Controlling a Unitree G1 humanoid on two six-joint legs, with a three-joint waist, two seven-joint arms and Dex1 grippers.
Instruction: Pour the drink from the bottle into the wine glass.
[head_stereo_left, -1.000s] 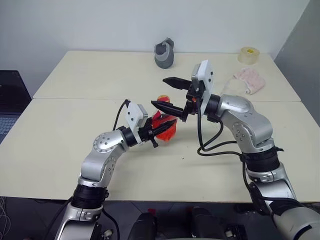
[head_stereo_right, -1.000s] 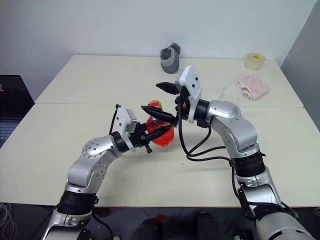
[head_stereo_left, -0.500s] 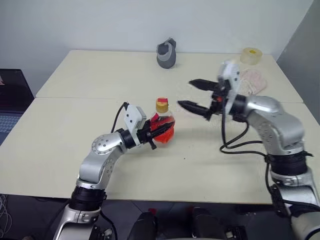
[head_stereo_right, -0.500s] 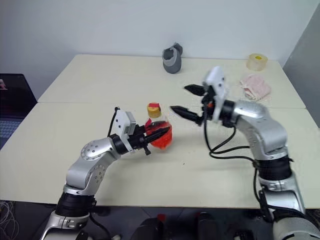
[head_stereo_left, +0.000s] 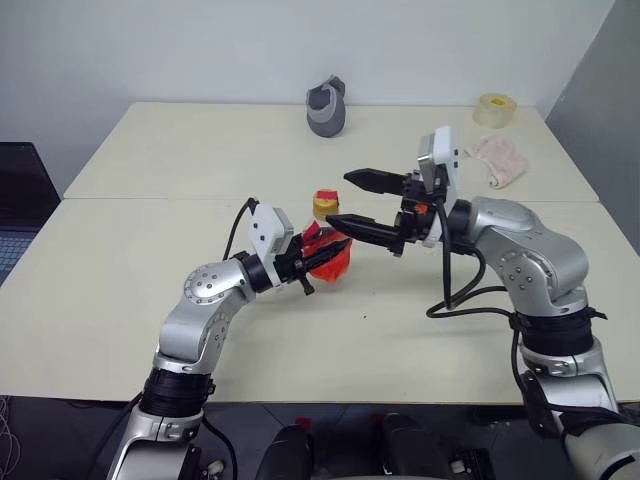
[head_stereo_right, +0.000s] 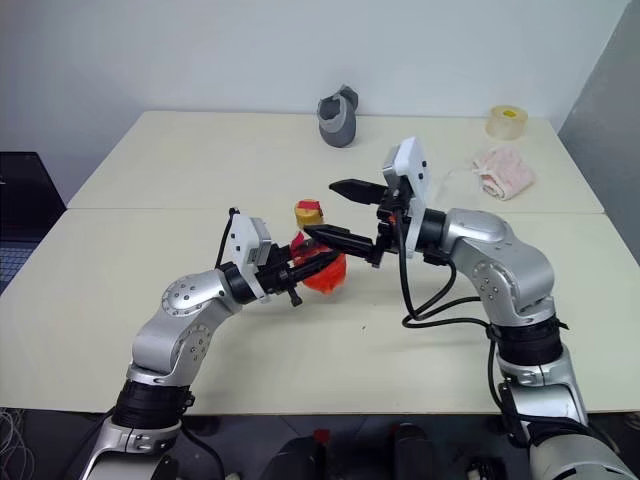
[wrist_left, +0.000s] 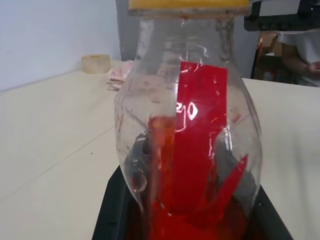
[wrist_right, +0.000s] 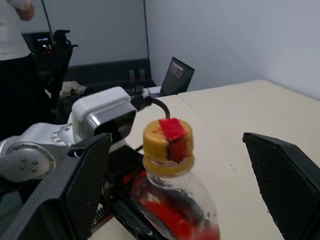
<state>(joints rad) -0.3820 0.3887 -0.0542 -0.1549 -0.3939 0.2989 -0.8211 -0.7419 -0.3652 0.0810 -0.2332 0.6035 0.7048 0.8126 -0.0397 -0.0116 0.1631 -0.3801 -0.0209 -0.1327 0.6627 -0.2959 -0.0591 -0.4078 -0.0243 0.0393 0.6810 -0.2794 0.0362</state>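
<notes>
The bottle (head_stereo_left: 325, 245) stands upright above the cream table (head_stereo_left: 150, 260), near the seam where the two table tops meet, and the left claw (head_stereo_left: 318, 257) is pinching its lower body. It is a small clear plastic bottle with a waisted body, a narrow neck and a yellowish cap (wrist_right: 167, 140) still on. The drink (wrist_left: 200, 220), bright red and translucent, fills only the bottom part of the bottle; the upper body and neck are clear. A red strip of label (wrist_left: 197, 130) runs down the side, with white lettering on it.

The right claw (head_stereo_left: 358, 203) points in from the side at cap height, its two black fingers spread wide. One finger lies past the cap on the far side and the other just in front of the bottle's shoulder, so the cap sits between them without either finger touching it.

Beyond the bottle, at the table's back edge, stands a grey cup-like object (head_stereo_left: 327, 107). Off toward the far right corner from the bottle lie a roll of tape (head_stereo_left: 496, 109) and a pinkish cloth (head_stereo_left: 499, 160).

The left wrist view looks straight through the bottle wall: the left claw's dark fingers (wrist_left: 137, 160) press on both sides, seen through the plastic and the liquid. The right wrist view looks at the cap from above, showing a red tab across its top, with the left claw's white housing (wrist_right: 102, 112) behind the bottle and a person (wrist_right: 17, 55) standing beyond the table near a laptop (wrist_right: 179, 75).
</notes>
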